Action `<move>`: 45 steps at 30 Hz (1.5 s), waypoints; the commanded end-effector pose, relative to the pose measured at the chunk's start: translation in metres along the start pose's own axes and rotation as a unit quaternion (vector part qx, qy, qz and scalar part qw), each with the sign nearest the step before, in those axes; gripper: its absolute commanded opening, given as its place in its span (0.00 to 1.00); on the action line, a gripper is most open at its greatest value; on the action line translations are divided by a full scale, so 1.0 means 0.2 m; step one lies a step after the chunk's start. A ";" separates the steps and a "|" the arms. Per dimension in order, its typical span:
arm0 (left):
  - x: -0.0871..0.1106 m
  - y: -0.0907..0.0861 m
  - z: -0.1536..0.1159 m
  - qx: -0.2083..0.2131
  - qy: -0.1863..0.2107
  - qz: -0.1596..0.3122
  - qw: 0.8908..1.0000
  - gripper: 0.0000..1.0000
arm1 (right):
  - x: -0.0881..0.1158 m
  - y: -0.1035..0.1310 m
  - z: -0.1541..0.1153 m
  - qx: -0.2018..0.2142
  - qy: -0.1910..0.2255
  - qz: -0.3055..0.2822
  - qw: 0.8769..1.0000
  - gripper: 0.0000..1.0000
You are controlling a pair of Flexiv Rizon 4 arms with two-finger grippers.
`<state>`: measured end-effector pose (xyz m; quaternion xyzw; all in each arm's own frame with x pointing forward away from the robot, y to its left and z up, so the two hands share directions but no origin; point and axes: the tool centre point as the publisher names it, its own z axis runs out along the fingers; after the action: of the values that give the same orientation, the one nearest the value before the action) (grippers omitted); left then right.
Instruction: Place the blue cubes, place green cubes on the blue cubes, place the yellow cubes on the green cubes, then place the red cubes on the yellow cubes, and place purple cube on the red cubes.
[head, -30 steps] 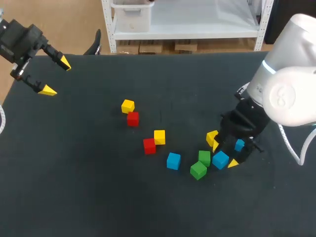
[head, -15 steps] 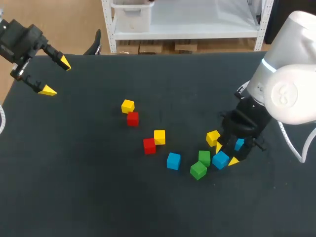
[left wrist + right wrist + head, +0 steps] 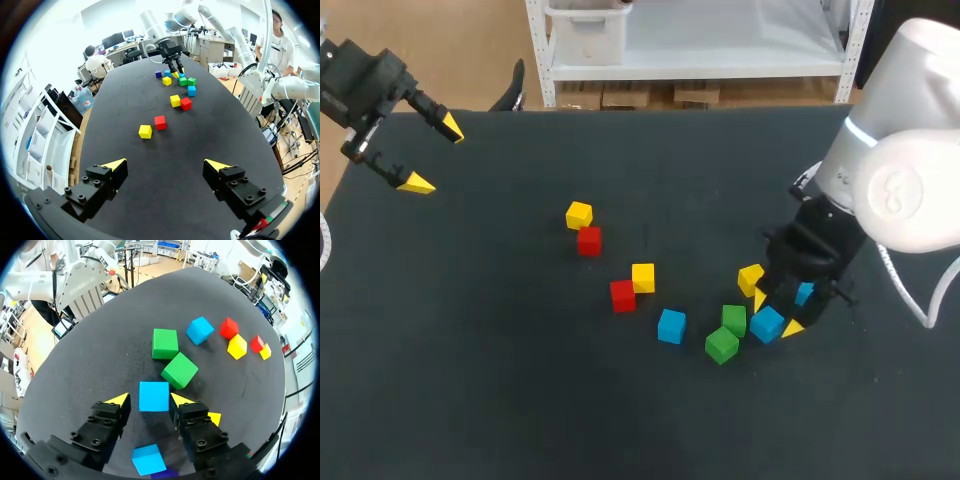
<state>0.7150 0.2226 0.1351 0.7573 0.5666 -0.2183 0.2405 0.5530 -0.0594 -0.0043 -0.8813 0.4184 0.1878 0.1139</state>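
Note:
My right gripper is low on the table at the right, part open around a blue cube that still rests on the surface. A second blue cube lies under the wrist, with a sliver of the purple cube behind it. A third blue cube sits left of two green cubes. A yellow cube touches the gripper's far side. My left gripper hangs open at the far left corner, holding nothing.
Two red-and-yellow pairs lie mid-table: yellow with red, and yellow with red. The black table has bare room at the front and left.
The right gripper's fingers have drawn in toward the blue cube. The cubes and the left arm have not moved.

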 end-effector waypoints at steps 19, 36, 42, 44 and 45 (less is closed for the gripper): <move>0.00 0.00 0.00 -0.001 0.001 0.001 1.000 1.00 | -0.07 0.02 -0.25 0.052 0.010 0.262 0.964 0.00; 0.00 0.00 0.00 -0.001 0.001 0.001 1.000 1.00 | -0.05 -0.43 -0.39 0.136 0.038 0.369 0.919 0.00; 0.00 0.00 0.00 -0.001 0.001 0.001 1.000 1.00 | -0.05 -0.58 -0.33 0.135 0.045 0.348 0.926 0.00; 0.00 0.00 0.00 -0.001 0.001 0.001 1.000 1.00 | -0.05 -0.61 -0.30 0.130 0.046 0.344 0.929 0.00; 0.00 0.00 0.00 -0.001 0.001 0.001 1.000 1.00 | -0.04 -0.63 -0.29 0.126 0.044 0.341 0.931 0.00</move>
<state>0.7150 0.2226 0.1351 0.7573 0.5666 -0.2183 0.2405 0.6433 -0.0078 0.0678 -0.6671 0.7215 0.1111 0.1487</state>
